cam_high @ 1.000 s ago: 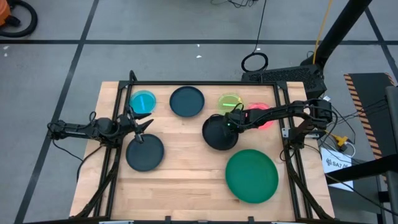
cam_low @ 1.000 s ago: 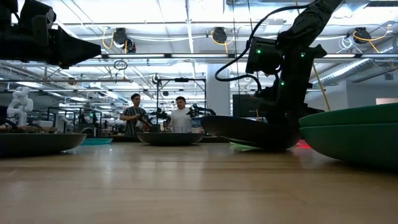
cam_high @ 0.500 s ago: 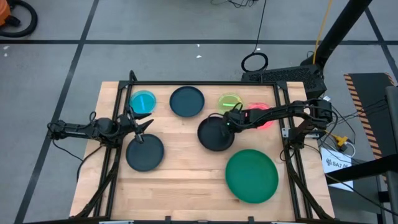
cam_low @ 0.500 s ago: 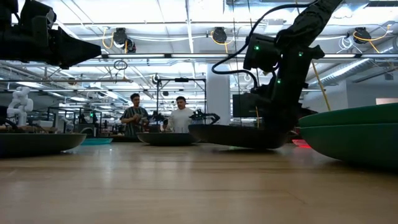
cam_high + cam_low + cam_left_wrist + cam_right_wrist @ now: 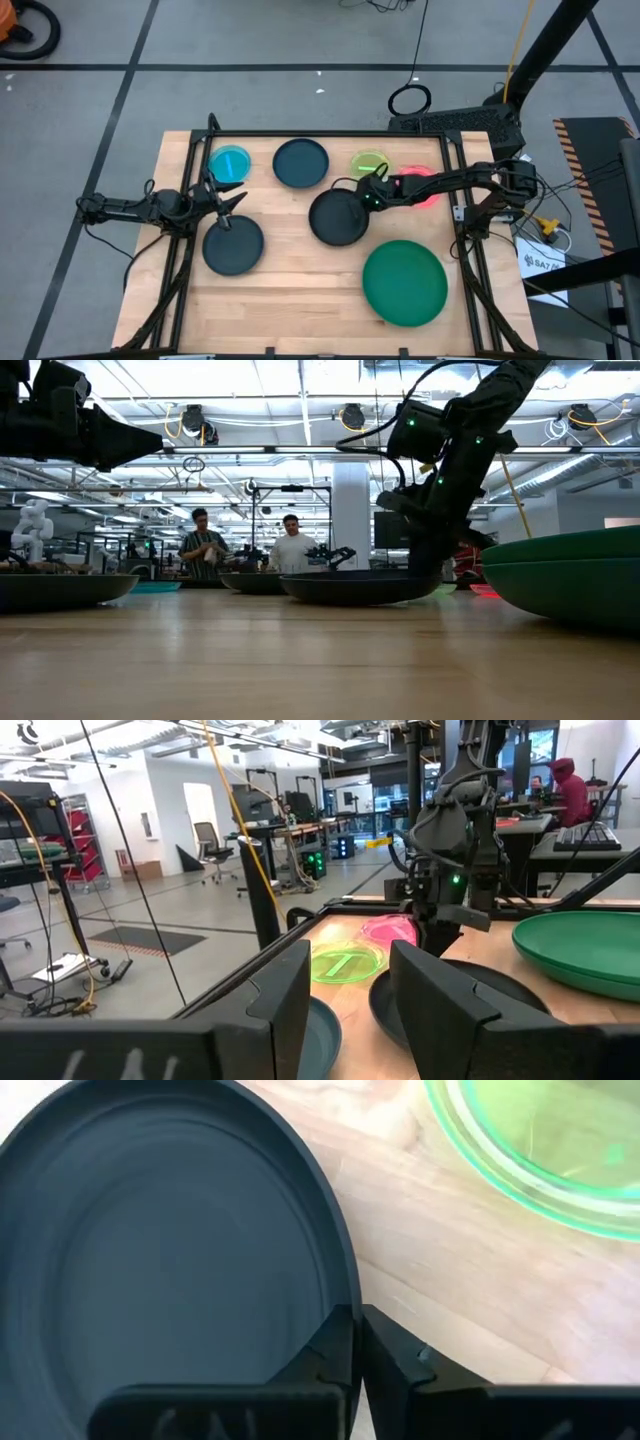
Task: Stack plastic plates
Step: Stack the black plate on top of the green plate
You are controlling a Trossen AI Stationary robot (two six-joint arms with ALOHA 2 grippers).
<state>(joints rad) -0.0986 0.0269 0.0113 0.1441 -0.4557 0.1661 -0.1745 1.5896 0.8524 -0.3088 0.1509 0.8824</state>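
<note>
Right claw (image 5: 357, 1342) pinches the dark plate's (image 5: 160, 1230) rim, seen by its wrist camera.

Beyond the jaws you have a person in a maroon hoodie (image 5: 572, 792) and an office chair (image 5: 210, 847).
</note>
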